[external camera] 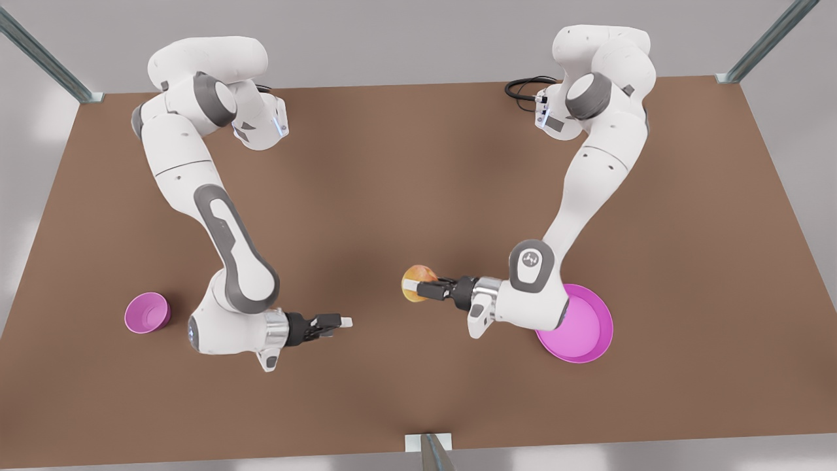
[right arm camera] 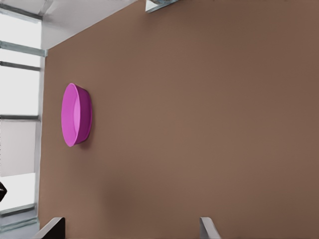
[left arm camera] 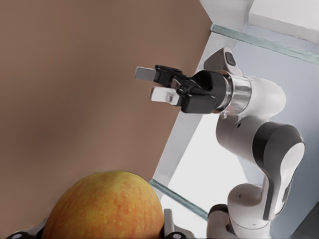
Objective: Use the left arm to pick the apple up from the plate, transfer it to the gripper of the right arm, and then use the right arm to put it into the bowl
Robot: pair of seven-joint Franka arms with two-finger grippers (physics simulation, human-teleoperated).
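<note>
- two arms reach toward each other over the brown tabletop [external camera: 418, 163]; no readable writing, just a small round emblem on the left arm's wrist joint.
- left gripper [external camera: 413, 286] has its fingers clamped on the apple [external camera: 418, 283], held off the plate [external camera: 588, 330].
- right gripper [external camera: 340, 321], fingers apart and holding nothing, points at the apple across a bare gap.
- bowl [external camera: 147, 313] sits near the tabletop's edge at the front view's left, well apart from both grippers.
</note>
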